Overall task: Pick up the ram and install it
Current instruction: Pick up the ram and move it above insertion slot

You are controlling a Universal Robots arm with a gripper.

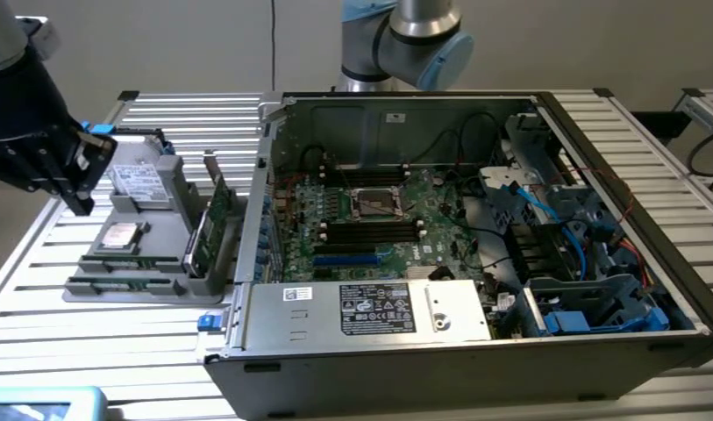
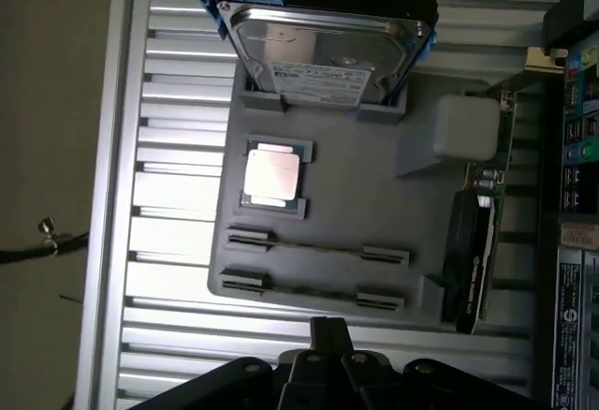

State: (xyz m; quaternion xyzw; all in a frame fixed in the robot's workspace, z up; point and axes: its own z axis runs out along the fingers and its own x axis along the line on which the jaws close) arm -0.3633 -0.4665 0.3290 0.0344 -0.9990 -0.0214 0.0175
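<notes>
Slatted alu table, open PC case on the exterior view's right, grey tray of parts on its left.
Ram stands on edge in the tray's clip holders, just beside the CPU; looks like 2 sticks, one per row. Prob. light, stiff, thin, fragile: best pinched on the flat faces near mid-length of the upper edge, clear of contacts. Gripper is pinched closed, nothing in it, near the ram rows, not touching. Also 1 HDD, 1 CPU, 1 expansion card, 1 tray, 1 case.
</notes>
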